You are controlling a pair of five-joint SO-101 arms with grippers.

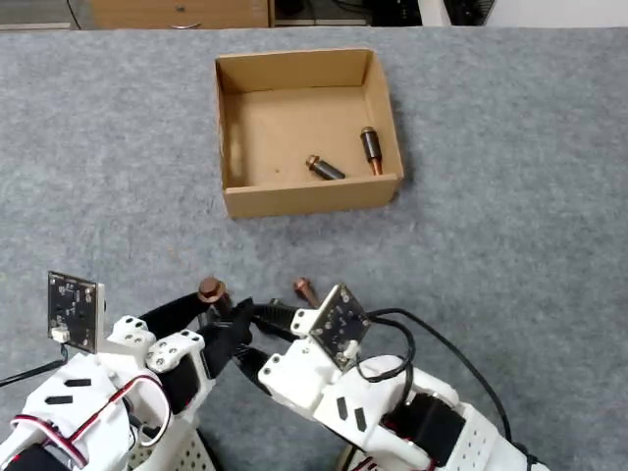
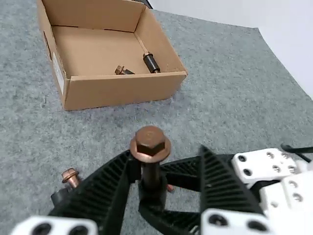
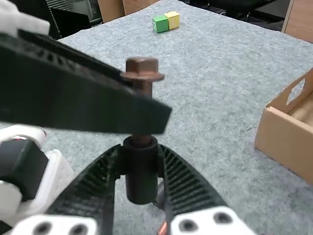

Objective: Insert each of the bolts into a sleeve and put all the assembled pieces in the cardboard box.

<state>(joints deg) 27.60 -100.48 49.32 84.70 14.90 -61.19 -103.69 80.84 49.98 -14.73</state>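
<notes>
Held bolt: a copper-coloured bolt (image 2: 150, 145) stands upright, head up, with its lower end in the mouth of a dark sleeve (image 3: 141, 169). Most of the shank is above the sleeve.
Right gripper: the right gripper (image 3: 141, 152) is clenched on the sleeve, one finger on each side of its body, and holds it off the grey mat (image 1: 510, 196).
Left gripper: the left gripper (image 2: 165, 152) straddles the bolt just under the head. One finger lies by the shank and the other looks clear of it, so it seems released, though the crossing fingers make this hard to read.
Box: the cardboard box (image 1: 304, 196) sits well beyond the grippers. Two assembled pieces (image 1: 325, 169) lie side by side on its floor near the front wall.
Loose bolt: a loose bolt (image 1: 304, 287) lies on the mat just beside the right arm.
Step, as judged: the bolt is started but not pushed home.
Handling, as judged: both parts are small, rigid metal, heavy for their size, smooth and round. They should take a firm squeeze without harm but may twist, slip or roll.
Where to hold, as judged: grip across the middle of the sleeve, and take the bolt just below its flanged head.
Background: green and yellow blocks (image 3: 166, 21) sit far off.
</notes>
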